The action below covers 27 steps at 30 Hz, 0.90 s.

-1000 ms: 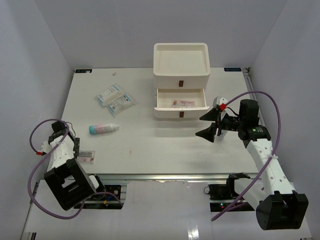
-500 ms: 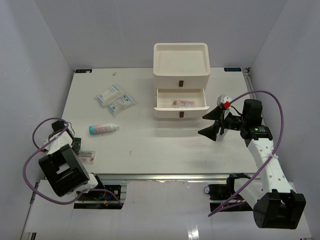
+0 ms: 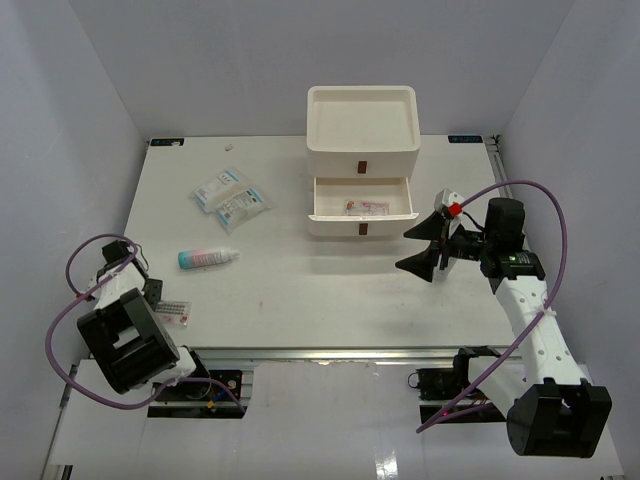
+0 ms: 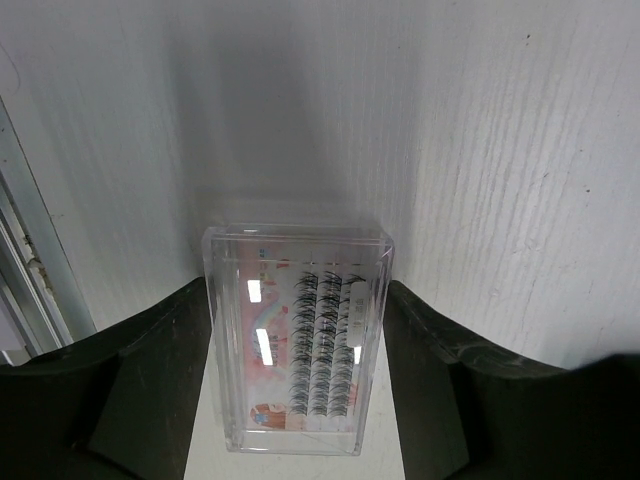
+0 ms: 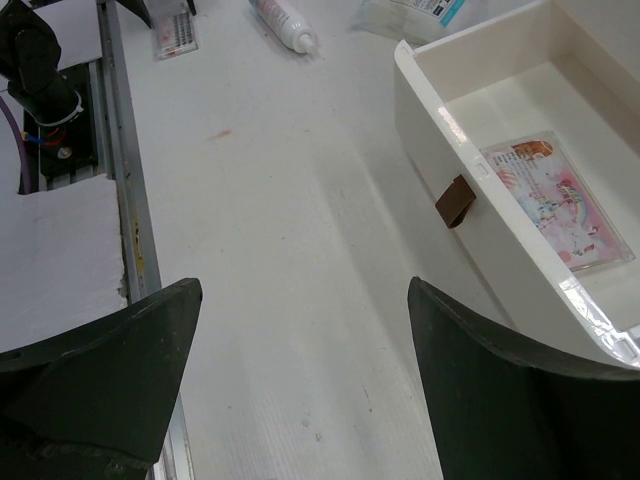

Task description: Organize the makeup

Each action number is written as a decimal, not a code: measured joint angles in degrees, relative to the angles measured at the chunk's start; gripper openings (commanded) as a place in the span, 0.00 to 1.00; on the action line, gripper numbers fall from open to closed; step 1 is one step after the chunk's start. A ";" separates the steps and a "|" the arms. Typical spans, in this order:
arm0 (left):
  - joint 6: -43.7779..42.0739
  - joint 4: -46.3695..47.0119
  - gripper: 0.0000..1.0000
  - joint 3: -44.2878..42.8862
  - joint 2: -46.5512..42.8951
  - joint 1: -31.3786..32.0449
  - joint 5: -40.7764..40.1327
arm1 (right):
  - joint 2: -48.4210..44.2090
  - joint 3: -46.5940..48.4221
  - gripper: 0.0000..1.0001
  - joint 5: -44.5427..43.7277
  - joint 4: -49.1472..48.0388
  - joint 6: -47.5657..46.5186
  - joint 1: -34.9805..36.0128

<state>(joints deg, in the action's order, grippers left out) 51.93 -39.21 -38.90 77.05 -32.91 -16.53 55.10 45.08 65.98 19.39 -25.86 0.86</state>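
My left gripper [image 3: 160,300] [image 4: 298,292] is shut on a clear case of false lashes [image 4: 298,345], its fingers pressed on both long sides; the case [image 3: 175,312] sits low at the table's near left edge. A pink-blue tube [image 3: 208,258] lies on the table, and clear packets with white-blue contents [image 3: 230,197] lie further back. My right gripper [image 3: 428,250] [image 5: 305,290] is open and empty, above the bare table just right of the open drawer [image 5: 470,110]. A second pink lash case [image 5: 560,200] lies in that drawer. No sponges show.
The white three-drawer box [image 3: 362,120] stands at the back centre, its bottom drawer [image 3: 318,200] pulled out, with a brown handle [image 5: 455,200]. The metal rail [image 3: 320,352] marks the table's near edge. A small white bit [image 3: 229,146] lies at the back.
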 measured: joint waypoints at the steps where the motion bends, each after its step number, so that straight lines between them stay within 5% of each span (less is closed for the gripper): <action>1: -0.04 0.01 0.16 0.03 -0.07 0.00 0.04 | -0.01 0.00 0.90 0.15 -0.01 0.01 0.00; 6: -0.03 -0.73 0.11 0.06 -3.53 -0.11 2.03 | -0.23 0.00 0.90 0.50 -0.01 0.04 0.00; 12: -0.41 -1.18 0.01 -2.25 -18.67 -0.09 9.66 | -1.23 0.00 0.90 0.89 -0.03 0.12 -1.11; 18: -0.61 6.74 0.00 -2.86 -23.12 3.23 30.49 | -1.52 0.00 0.90 0.89 -0.10 0.19 -2.04; 21: -0.41 12.76 0.00 -2.69 -23.50 10.28 38.47 | -1.60 0.00 0.90 0.89 -0.10 0.19 -2.27; 27: -2.08 24.16 0.00 -7.59 -19.88 36.57 43.34 | -1.66 0.00 0.90 0.85 -0.16 0.19 -3.01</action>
<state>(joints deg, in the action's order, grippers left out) 49.86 -15.05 -46.48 57.17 3.67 26.81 53.44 45.08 66.83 19.23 -25.67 -2.15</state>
